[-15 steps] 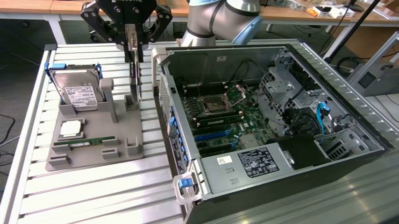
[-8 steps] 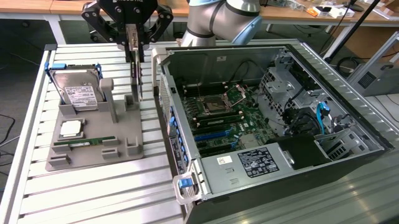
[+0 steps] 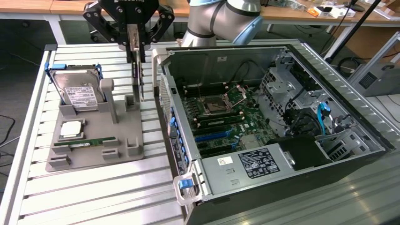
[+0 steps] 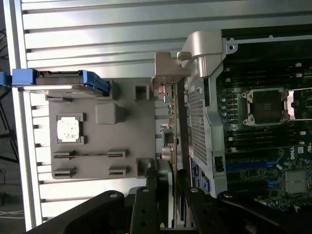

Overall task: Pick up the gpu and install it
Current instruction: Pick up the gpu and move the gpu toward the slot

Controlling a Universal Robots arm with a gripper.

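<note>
The gpu (image 3: 138, 75) hangs edge-on, clamped between the jaws — at the grey holder's (image 3: 125, 129) far right, just left of the open computer case (image 3: 325, 71); labels unreadable.

The pincer (image 4: 167, 183) gripped the gpu (image 4: 172, 146) edge-on over the worktop (image 4: 97, 39), between the grey parts holder (image 4: 131, 127) and the open computer case (image 4: 208, 114).

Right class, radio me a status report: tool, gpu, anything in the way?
Status: tool shut on gpu; gpu upright at edge of grey holder, beside open computer case; case wall between gpu and motherboard.
</note>
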